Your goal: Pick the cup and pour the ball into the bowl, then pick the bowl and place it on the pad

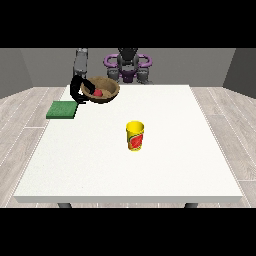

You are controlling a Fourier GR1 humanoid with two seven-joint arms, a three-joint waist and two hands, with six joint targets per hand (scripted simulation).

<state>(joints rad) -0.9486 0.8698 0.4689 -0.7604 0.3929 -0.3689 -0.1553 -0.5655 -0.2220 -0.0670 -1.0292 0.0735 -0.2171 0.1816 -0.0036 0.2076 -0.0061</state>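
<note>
One hand (77, 91) curled on 1 bowl (106, 86) w/ 1 ball (98, 93); 1 cup (134, 136), 1 pad (62, 109).

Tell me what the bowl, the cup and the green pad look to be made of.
Bowl: probably wood, brown with darker grain-like streaks and a matte look. Cup: likely plastic or coated paper, smooth bright yellow with a red printed label. Pad: flat, uniform matte green, perhaps foam, felt or rubber; the look leaves it open.

A large white rectangular table (165, 165) is seen; an upright yellow cup (134, 136) stands near centre, a flat green pad (62, 110) at ten o'clock.
</note>
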